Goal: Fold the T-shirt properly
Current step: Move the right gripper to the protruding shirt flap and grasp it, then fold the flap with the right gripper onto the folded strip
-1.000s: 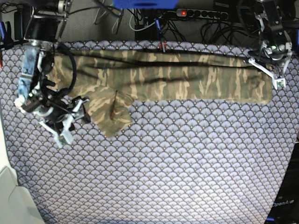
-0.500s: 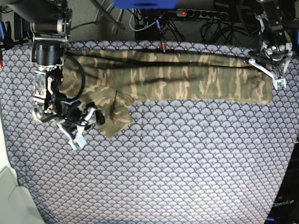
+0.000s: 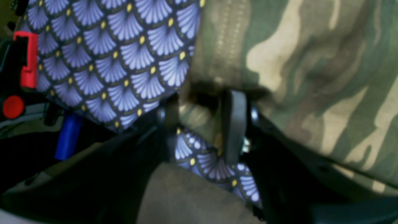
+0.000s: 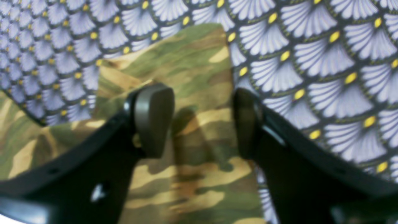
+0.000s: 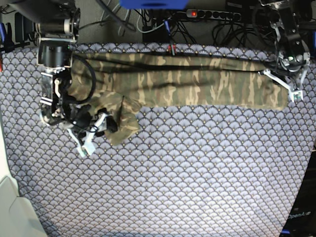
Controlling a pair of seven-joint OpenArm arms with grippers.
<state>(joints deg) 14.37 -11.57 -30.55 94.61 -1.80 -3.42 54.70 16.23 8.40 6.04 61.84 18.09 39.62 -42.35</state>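
The camouflage T-shirt (image 5: 197, 81) lies folded into a long band across the back of the table, with a sleeve flap (image 5: 121, 121) hanging toward me at its left end. My right gripper (image 5: 96, 132) is open just left of that flap. In the right wrist view its jaws stand wide apart over the flap (image 4: 192, 62), with the gripper (image 4: 199, 121) low above the cloth. My left gripper (image 5: 291, 89) is at the band's right end. In the left wrist view the gripper (image 3: 202, 124) is part open at the T-shirt's hem (image 3: 311, 62).
The purple scallop-patterned tablecloth (image 5: 187, 168) covers the whole table. A power strip and cables (image 5: 207, 15) lie behind the back edge. A white object (image 5: 10, 207) stands at the front left corner. A red clamp (image 3: 26, 62) shows past the table edge.
My right gripper has moved rightward, up to the sleeve flap. My left gripper has stayed at the band's right end, shifting only slightly.
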